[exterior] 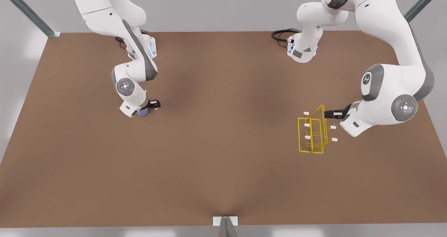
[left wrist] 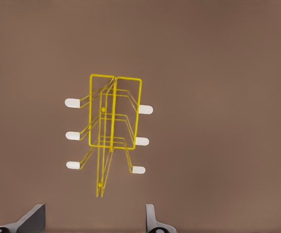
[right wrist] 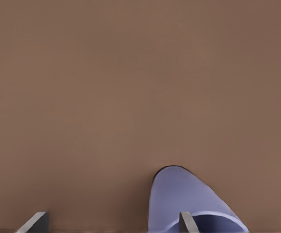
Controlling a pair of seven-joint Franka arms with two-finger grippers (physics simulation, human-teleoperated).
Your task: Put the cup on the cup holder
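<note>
- Right gripper [exterior: 154,104], on the arm at the front view's left, sits low over the table [exterior: 216,167] at the cup [exterior: 142,112]; in the right wrist view its fingers [right wrist: 186,221] stand spread apart, one fingertip in front of the cup's rim and the other well off to the side, so the cup is not clamped.
- Left gripper [exterior: 331,114], on the arm at the front view's right, hangs just beside the top of the cup holder [exterior: 312,134]; in the left wrist view its fingers [left wrist: 152,218] are parted, with the rack beyond them and nothing between them.
- Brown table carries both things, well apart from each other.
- Cup holder, a yellow wire frame with white-tipped pegs, stands upright on the table toward the front view's right.
- Cup, lavender-blue, is on the table toward the front view's left, mostly hidden under the right gripper in the front view.
</note>
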